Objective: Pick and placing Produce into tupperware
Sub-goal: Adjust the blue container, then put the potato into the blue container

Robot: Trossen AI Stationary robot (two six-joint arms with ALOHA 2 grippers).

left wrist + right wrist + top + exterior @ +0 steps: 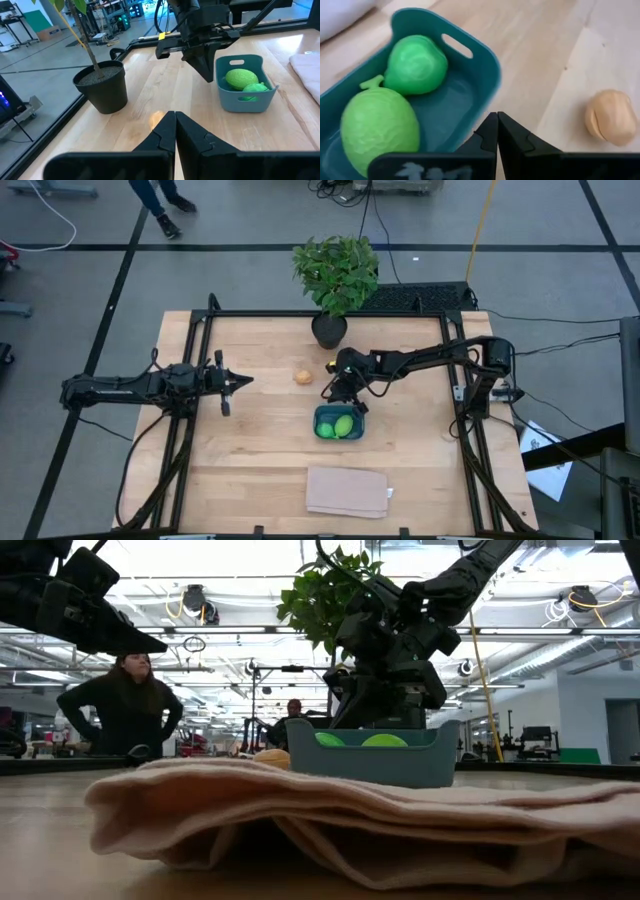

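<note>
Grey floor [250,220] crossed by dark lines; bright ceiling lights [200,560], a person [122,705] standing behind the table

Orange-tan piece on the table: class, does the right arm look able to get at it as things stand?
Probably yes. The orange-tan piece lies alone on bare wood, apart from the tupperware, and the shut right gripper hangs beside it with nothing between.

Left arm stretched out high from its side, gripper [236,383] closed, empty (fingers pressed together). Right arm reaches in from the far right, elbow bent, gripper [338,392] closed, empty.
</note>
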